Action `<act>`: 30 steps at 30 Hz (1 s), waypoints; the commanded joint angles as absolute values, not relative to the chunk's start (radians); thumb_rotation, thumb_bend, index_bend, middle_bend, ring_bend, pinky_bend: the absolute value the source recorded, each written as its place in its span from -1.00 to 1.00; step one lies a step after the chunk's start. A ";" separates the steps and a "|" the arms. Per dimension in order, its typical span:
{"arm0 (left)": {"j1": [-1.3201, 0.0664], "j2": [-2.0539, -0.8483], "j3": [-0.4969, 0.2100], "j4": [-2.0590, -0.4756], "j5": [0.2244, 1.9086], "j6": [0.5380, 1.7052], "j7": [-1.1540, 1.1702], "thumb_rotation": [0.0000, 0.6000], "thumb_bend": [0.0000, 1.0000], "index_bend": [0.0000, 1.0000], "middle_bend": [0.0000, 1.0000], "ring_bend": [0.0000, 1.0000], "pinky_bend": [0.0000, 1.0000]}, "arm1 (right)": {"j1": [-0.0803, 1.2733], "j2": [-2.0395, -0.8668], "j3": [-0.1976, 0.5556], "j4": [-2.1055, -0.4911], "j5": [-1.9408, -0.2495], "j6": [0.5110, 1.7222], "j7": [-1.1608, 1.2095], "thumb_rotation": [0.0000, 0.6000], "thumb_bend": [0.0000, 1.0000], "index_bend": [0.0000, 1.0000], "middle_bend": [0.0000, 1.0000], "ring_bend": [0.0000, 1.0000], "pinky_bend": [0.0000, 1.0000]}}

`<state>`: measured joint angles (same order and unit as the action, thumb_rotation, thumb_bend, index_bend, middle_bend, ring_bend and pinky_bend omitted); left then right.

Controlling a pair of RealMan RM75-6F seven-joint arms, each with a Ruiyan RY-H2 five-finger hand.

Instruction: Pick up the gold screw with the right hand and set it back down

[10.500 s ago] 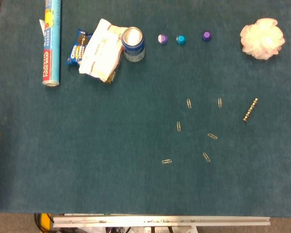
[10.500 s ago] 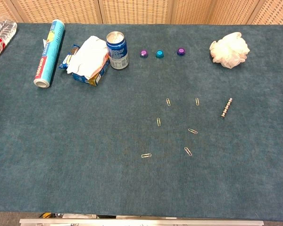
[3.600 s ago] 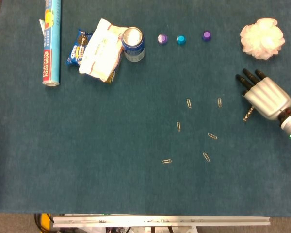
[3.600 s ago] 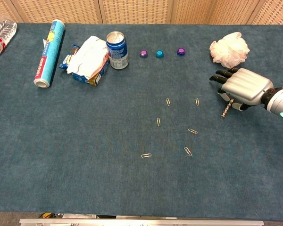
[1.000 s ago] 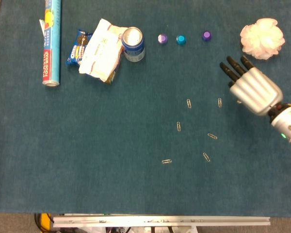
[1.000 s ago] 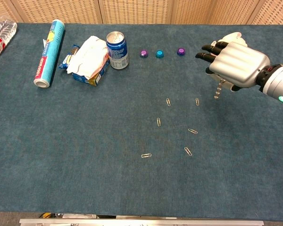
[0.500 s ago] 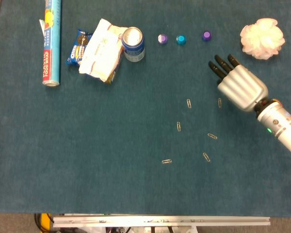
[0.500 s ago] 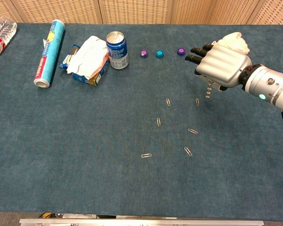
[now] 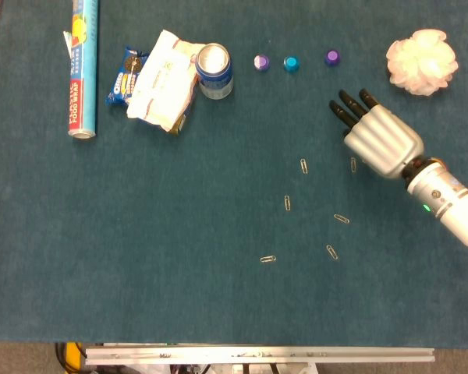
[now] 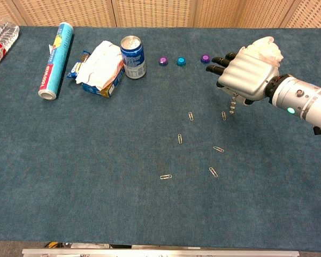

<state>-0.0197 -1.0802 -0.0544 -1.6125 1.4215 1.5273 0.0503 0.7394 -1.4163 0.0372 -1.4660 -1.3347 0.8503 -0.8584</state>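
My right hand [image 9: 378, 139] [image 10: 243, 74] hovers above the table, right of centre, back side up. It holds the gold screw [image 10: 233, 105], which hangs down from under the palm in the chest view. The head view hides the screw beneath the hand. The screw's tip hangs just right of a paper clip [image 10: 223, 115]. My left hand is in neither view.
Several paper clips [image 9: 304, 166] lie scattered left of and below the hand. Three small caps [image 9: 332, 57] line the back, with a white mesh puff [image 9: 422, 61] at the back right. A can [image 9: 214, 71], snack packets [image 9: 164, 79] and a wrap roll [image 9: 83, 66] stand at the back left.
My right hand has carried the screw off the table and leftward, away from its first spot at the right. Over the last second it drifted further left.
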 commanded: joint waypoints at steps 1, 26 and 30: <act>-0.020 -1.080 -0.055 -1.613 1.420 1.526 0.050 1.00 -0.83 -0.25 -0.41 -0.56 -0.18 | 0.745 -1.422 0.036 -1.460 -1.331 0.847 -0.856 1.00 -0.42 0.18 -0.79 -1.00 -0.63; -0.020 -1.080 -0.061 -1.611 1.412 1.519 0.050 1.00 -0.83 -0.25 -0.41 -0.56 -0.18 | 0.768 -1.436 0.014 -1.467 -1.335 0.861 -0.833 1.00 -0.42 0.18 -0.79 -1.00 -0.63; -0.020 -1.080 -0.064 -1.610 1.408 1.519 0.048 1.00 -0.83 -0.25 -0.41 -0.56 -0.18 | 0.764 -1.419 0.004 -1.499 -1.359 0.881 -0.828 1.00 -0.42 0.18 -0.79 -1.00 -0.64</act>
